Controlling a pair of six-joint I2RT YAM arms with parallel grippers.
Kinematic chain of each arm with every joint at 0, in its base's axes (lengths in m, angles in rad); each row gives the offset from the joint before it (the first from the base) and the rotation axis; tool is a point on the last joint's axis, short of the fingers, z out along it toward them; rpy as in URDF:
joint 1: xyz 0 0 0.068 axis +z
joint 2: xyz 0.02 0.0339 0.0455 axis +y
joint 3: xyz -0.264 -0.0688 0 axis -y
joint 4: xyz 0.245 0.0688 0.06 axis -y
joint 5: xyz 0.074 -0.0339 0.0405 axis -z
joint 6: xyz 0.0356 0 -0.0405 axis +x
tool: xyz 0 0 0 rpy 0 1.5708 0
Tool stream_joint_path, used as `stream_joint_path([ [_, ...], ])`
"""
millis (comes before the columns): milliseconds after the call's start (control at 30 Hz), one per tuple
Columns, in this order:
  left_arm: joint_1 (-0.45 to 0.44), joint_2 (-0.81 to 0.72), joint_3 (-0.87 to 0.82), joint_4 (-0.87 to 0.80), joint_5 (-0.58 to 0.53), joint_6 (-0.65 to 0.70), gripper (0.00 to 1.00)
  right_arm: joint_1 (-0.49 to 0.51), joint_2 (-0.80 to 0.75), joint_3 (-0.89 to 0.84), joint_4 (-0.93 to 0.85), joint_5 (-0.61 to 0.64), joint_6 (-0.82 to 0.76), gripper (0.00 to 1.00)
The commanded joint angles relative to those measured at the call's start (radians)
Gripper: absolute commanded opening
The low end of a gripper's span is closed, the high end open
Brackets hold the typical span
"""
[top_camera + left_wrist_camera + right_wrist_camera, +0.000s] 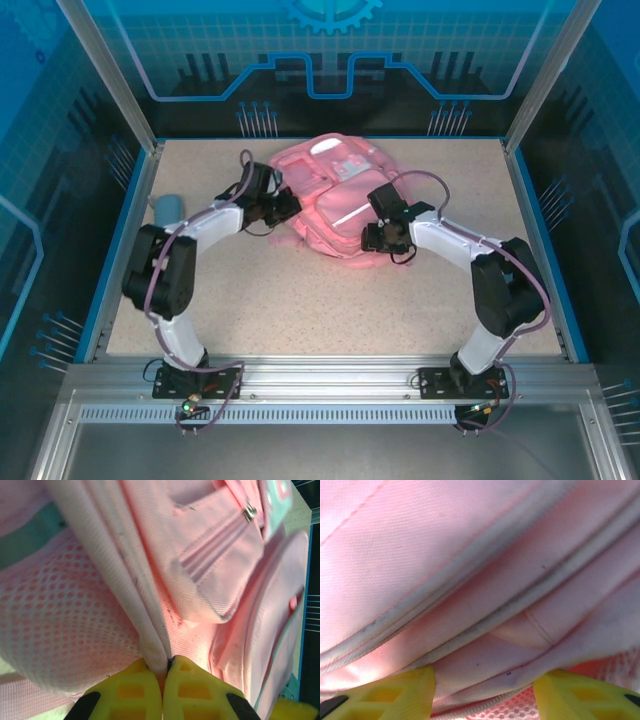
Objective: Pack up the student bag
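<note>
The pink student bag (335,190) lies flat at the back middle of the table, its pockets and pale stripe facing up. At its left edge my left gripper (291,206) is shut on the bag. In the left wrist view the yellow fingertips (132,690) pinch a pale piped seam of the bag (150,630) next to a mesh panel, and the left gripper (166,666) has no gap. My right gripper (374,238) is at the bag's near right edge. In the right wrist view it (485,687) stands open, with folds of the bag (485,605) bulging between the two fingers (395,695).
A small light-blue pencil case (167,208) lies near the table's left wall, beside the left arm. Blue walls (540,230) border the speckled tabletop (330,310), which has free room in front of the bag.
</note>
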Motion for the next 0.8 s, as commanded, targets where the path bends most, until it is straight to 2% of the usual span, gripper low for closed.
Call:
stream_joint_path([
  [0, -0.012, -0.146, -0.136, 0.000, 0.040, -0.014, 0.00, -0.036, 0.054, 0.096, 0.056, 0.047, -0.080, 0.55],
  [167, -0.063, -0.277, -0.277, 0.025, 0.027, -0.073, 0.00, -0.027, 0.056, 0.172, -0.002, 0.060, -0.114, 0.54],
  [367, -0.118, -0.358, -0.283, 0.014, -0.023, -0.109, 0.00, -0.011, -0.133, 0.088, -0.050, 0.110, -0.106, 0.56],
  [467, -0.133, -0.372, -0.252, 0.010, -0.041, -0.121, 0.00, 0.028, -0.246, 0.007, -0.054, 0.100, -0.080, 0.57],
  [633, -0.163, -0.366, -0.201, 0.016, -0.058, -0.141, 0.00, 0.203, -0.374, -0.122, -0.001, 0.113, 0.026, 0.57],
  [767, -0.172, -0.348, -0.183, 0.029, -0.061, -0.181, 0.00, 0.360, -0.385, -0.193, 0.096, 0.179, 0.108, 0.55],
])
